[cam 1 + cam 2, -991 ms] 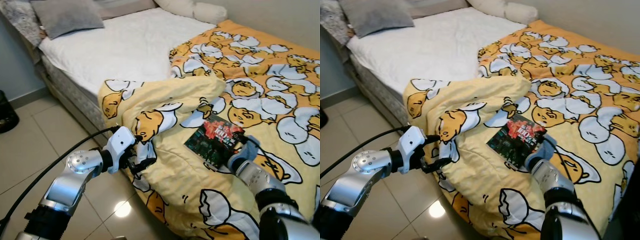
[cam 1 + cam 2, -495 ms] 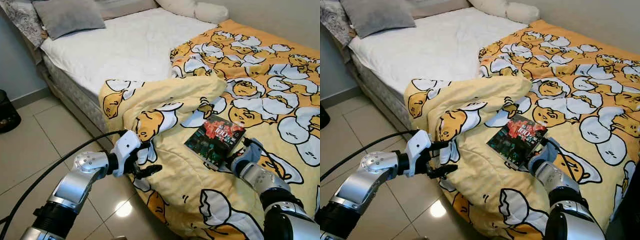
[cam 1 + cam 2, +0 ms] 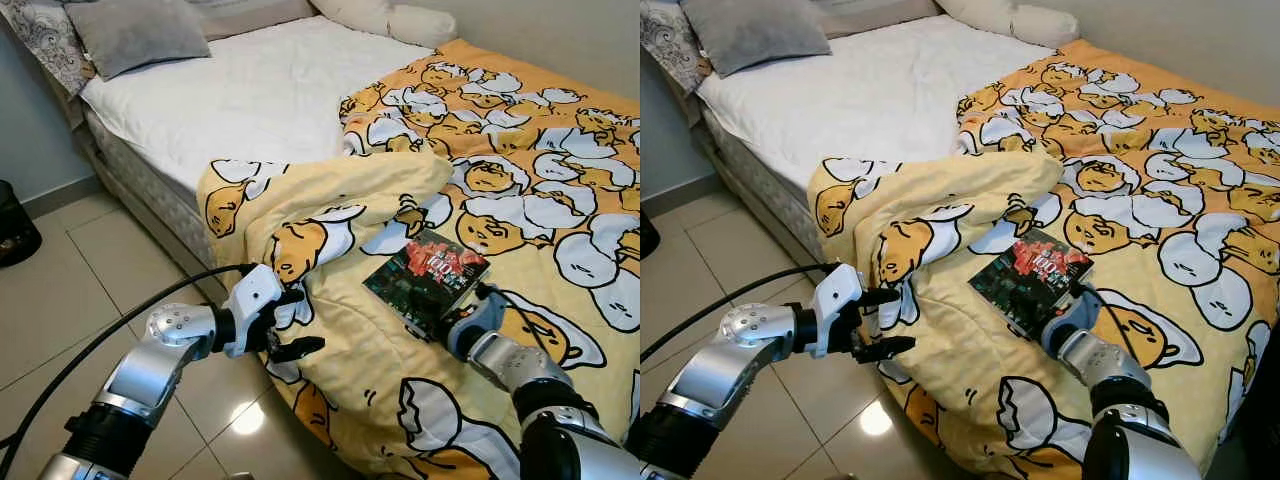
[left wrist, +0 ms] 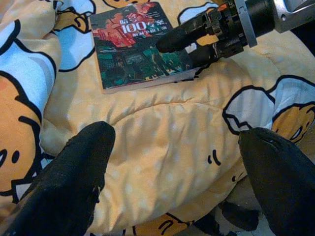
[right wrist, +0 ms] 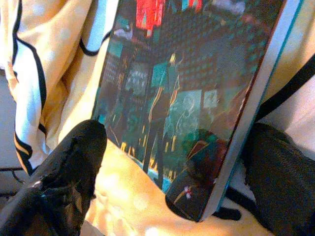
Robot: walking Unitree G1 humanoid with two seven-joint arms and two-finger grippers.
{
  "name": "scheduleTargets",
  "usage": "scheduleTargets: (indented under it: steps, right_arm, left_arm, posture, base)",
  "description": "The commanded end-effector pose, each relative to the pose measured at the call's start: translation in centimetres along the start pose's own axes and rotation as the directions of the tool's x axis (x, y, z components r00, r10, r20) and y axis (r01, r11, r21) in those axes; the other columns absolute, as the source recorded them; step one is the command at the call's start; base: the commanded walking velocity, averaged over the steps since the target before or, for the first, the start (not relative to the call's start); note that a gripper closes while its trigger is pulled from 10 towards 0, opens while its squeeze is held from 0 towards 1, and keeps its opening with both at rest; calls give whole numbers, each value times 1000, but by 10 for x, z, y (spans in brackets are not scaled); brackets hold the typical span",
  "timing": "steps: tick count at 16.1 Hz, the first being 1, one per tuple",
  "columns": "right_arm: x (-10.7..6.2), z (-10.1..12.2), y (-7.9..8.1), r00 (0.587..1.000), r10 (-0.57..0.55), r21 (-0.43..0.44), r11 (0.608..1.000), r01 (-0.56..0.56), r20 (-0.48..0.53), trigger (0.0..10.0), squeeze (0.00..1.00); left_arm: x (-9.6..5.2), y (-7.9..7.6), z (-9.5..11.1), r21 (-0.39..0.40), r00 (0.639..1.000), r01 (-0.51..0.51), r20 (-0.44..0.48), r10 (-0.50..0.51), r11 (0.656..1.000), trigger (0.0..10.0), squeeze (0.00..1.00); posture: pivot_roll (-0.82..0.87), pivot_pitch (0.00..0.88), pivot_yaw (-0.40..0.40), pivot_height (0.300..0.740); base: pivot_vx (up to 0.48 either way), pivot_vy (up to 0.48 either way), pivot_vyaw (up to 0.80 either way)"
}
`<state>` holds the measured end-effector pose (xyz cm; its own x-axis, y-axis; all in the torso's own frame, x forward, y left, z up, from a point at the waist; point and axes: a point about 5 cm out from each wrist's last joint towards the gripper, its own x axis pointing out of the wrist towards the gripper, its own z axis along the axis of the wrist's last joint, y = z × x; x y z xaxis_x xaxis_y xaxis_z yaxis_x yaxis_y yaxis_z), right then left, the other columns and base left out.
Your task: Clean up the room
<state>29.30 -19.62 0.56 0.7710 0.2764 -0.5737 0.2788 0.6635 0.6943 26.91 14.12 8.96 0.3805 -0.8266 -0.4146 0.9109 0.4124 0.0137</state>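
a bed with a white quilted mattress (image 3: 250, 95) carries a grey pillow (image 3: 130, 32), a rumpled yellow egg-cartoon blanket (image 3: 520, 170), and on that a dark paperback book (image 3: 427, 277).

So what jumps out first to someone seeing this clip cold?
The rumpled yellow duvet printed with cartoon eggs covers most of the bed and spills over its near edge. On it lies a dark paperback book with a red title, and the right gripper has its open black fingers at the book's near corner. The left gripper hovers open beside the duvet's hanging fold.
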Motion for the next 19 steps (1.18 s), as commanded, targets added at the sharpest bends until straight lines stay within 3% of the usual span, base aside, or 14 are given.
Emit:
scheduleTargets:
  steps: [1,4,6,8,9,11,15,19]
  right_arm:
    - [2,-5,1,1000,-17,2,1000,17,-17,10000,0]
    - [7,-17,-4,995,-95,43,995,96,-20,10000,0]
    - [7,-33,-15,981,-187,-9,982,187,-49,10000,0]
    - [8,-35,-14,982,-184,42,982,186,-35,10000,0]
    - [11,-27,-4,992,-128,136,983,125,18,10000,0]
    - [14,-9,14,994,-13,225,974,-11,106,10000,0]
    - [15,13,34,980,99,252,957,-141,172,10000,0]
    - [15,26,45,969,125,262,948,-180,212,10000,0]
  left_arm:
    - [-1,2,5,22,1000,7,6,-7,1000,10000,278]
    - [-2,4,5,27,1000,-1,0,1,1000,10000,278]
    - [-3,4,4,29,1000,-3,-9,3,1000,10000,275]
    - [-4,4,4,32,1000,-6,-12,6,999,10000,278]
    - [-5,5,4,33,1000,-11,-15,11,999,10000,278]
    - [-4,7,5,37,1000,-14,-15,14,999,10000,278]
    - [-1,9,8,44,1000,-16,-10,17,999,10000,278]
    - [-1,9,8,47,1000,-22,-9,22,999,10000,275]
  posture:
    - [5,0,-8,740]
    - [15,0,0,740]
    - [25,0,2,740]
    - [31,0,3,740]
    - [31,0,8,740]
    - [29,0,11,740]
    - [24,0,9,740]
    - [35,0,-4,740]
  base:
    - [0,0,0]
    - [0,0,0]
    - [0,0,0]
    - [0,0,0]
    - [0,0,0]
    - [0,0,0]
    - [0,0,0]
    - [0,0,0]
